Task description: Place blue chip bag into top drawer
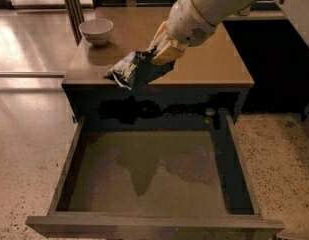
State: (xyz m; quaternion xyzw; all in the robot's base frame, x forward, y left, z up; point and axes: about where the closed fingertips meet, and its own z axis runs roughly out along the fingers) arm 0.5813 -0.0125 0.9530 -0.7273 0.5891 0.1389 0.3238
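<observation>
The blue chip bag (pixel 135 69), dark navy and wrinkly with white lettering, hangs in the air over the front edge of the cabinet top. My gripper (pixel 155 55) is shut on the bag's upper right end and holds it clear of the surface. The white arm reaches in from the upper right. The top drawer (pixel 69 171) is pulled fully open below. Its olive-brown floor is bare, and the bag's shadow falls on it.
A small white bowl (pixel 96 31) stands at the back left of the cabinet top (pixel 214 64). The drawer's front panel (pixel 154 227) juts toward the camera. Speckled floor (pixel 274 149) lies to the right and polished floor (pixel 24 134) to the left.
</observation>
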